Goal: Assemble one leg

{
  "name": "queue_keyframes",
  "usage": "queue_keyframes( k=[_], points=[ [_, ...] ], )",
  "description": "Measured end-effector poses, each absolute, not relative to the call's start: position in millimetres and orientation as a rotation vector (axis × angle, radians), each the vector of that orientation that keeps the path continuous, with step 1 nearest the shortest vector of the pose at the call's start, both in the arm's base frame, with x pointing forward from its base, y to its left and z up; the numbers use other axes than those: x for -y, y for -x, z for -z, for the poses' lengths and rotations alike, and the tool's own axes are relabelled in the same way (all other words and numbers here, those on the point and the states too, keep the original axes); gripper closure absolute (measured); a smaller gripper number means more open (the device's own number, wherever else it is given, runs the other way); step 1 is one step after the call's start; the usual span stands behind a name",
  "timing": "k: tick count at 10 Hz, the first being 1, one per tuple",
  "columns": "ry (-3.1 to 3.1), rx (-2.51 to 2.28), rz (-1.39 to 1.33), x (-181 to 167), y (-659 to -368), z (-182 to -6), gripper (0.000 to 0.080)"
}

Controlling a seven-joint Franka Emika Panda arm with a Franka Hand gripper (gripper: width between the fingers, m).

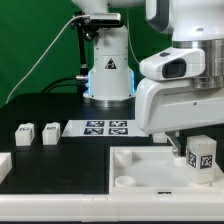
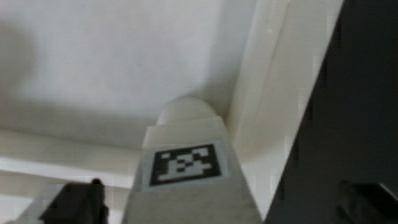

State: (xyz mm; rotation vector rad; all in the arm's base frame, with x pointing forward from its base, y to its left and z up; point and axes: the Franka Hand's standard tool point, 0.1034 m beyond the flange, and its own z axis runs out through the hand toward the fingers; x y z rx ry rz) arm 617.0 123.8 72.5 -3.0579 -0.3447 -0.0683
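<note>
A green backdrop is hanging behind a black surface, and the arm is filling the exterior view's right side. The leg is standing upright at that right side, near the front edge, over the right-hand end of the big white tray. Whether its lower end is already sitting in a corner socket is not showing. The gripper is hanging right at the leg. In the wrist view the leg is lying between the fingers with its tag facing the camera, and one dark finger is showing beside it with a sliver of space between. The other side is lost against the dark, so I cannot tell whether the gripper is pinching the leg or standing loose around it. Two spare legs are waiting at the exterior view's left, well apart from the tray, and the marker board is lying between them and the arm. The leg is looking like a small, hard block of plastic: probably light, stiff, and in no danger of cracking under a firm squeeze, though its smooth faces may be letting it slip or twist if held off-centre. The best hold is likely across two flat opposite sides, around the upper half, leaving the lower end free for the socket.
</note>
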Motion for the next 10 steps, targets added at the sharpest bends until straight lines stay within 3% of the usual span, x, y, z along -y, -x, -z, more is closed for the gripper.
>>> queue_keyframes(
  k=[2, 3, 4, 8, 10],
  points=[
    [3.058, 0.345, 0.068, -124.0, -616.9, -72.4, 0.0159],
    [3.058, 0.345, 0.068, -124.0, -616.9, -72.4, 0.0382],
    [3.058, 0.344, 0.069, -123.6, -617.1, -72.5, 0.0503],
    [3.069, 0.169, 0.073, -121.4, -617.6, -72.7, 0.0501],
    [3.047, -0.404, 0.083, -123.4, -610.3, -71.6, 0.0501]
  ],
)
